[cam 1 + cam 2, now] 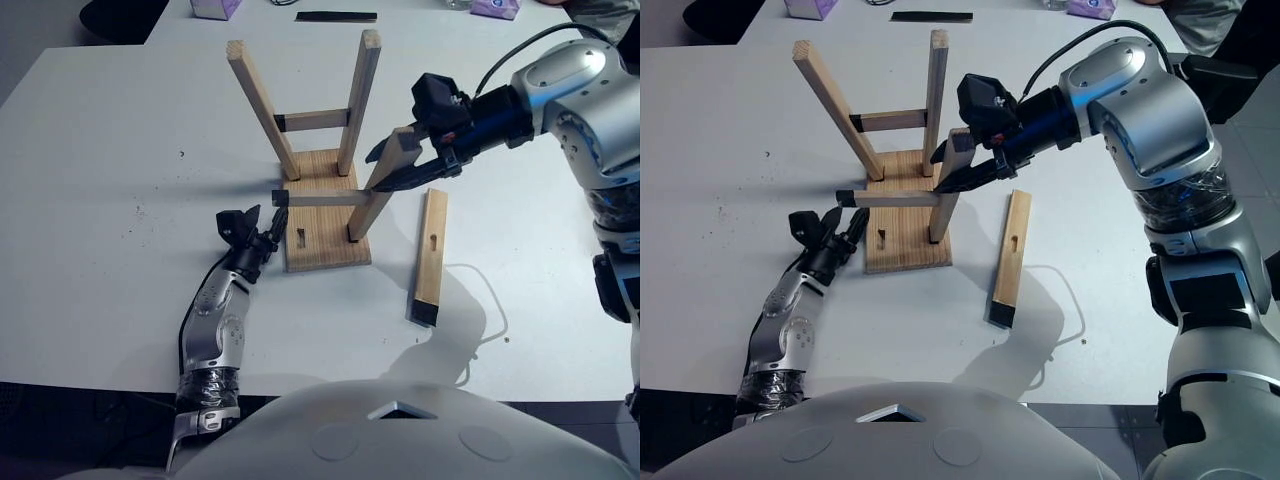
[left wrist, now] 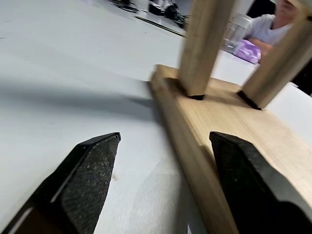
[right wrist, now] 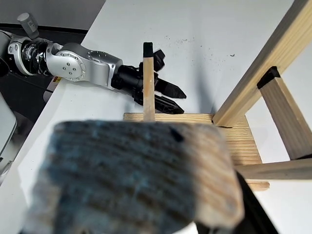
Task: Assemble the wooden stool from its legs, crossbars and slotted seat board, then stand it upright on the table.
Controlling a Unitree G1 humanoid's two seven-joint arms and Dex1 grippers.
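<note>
The slotted seat board lies flat on the white table. Two legs, joined by a crossbar, stand in its far end. A third leg stands tilted at the near right slot, and its crossbar points left. My right gripper is shut on that leg's upper part. My left gripper rests low at the board's left edge; it is open, its fingers straddling the board edge. A fourth leg lies loose to the right of the board.
A black strip and two purple boxes sit along the table's far edge. Wide bare tabletop lies to the left of the board. The table's near edge runs just below my left forearm.
</note>
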